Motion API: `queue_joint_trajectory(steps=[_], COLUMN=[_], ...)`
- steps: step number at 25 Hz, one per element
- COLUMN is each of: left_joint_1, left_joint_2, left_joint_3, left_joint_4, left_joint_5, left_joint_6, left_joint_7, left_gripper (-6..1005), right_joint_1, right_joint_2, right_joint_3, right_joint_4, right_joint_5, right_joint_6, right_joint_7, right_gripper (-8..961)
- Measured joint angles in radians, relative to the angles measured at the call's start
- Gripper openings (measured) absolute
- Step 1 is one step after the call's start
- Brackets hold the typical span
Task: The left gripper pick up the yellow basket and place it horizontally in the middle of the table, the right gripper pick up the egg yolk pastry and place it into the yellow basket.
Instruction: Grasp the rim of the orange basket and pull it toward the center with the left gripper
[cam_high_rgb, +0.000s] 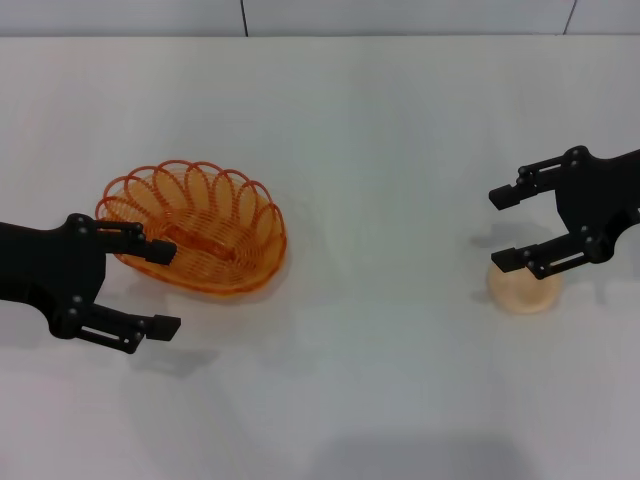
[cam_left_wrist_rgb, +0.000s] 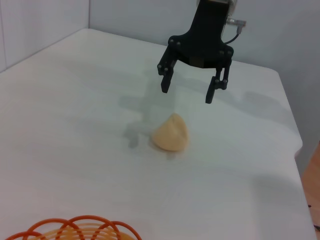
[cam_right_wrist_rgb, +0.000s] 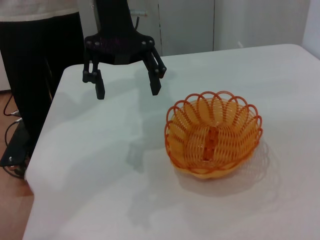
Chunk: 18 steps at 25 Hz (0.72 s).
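From the head view, the table (cam_high_rgb: 380, 380) lies bare between the basket (cam_high_rgb: 195, 228) toward its left edge and the pastry (cam_high_rgb: 524, 290) near its right edge. The left gripper (cam_high_rgb: 160, 288) reaches in slanting downward from the left edge, jaws wide, holding nothing, one finger over the basket's rim. The right gripper (cam_high_rgb: 508, 227) hovers spread and unladen over the pastry. The left wrist view shows the right gripper (cam_left_wrist_rgb: 189, 88) open above the pastry (cam_left_wrist_rgb: 171, 133). The right wrist view shows the left gripper (cam_right_wrist_rgb: 127, 86) open beside the basket (cam_right_wrist_rgb: 214, 134), nothing in it.
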Motion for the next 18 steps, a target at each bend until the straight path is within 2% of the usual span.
queue_joint_trajectory(steps=[18], left_joint_1=[0.000], left_joint_2=[0.000], left_joint_3=[0.000], left_joint_4=[0.000], left_joint_5=[-0.001], left_joint_6=[-0.007], left_joint_7=[-0.014], left_gripper=[878], right_joint_1=[-0.002], right_joint_2=[0.010], right_joint_3=[-0.002], right_joint_4=[0.003], right_joint_5=[-0.001], right_joint_6=[0.007], right_joint_7=[-0.009], right_gripper=[730])
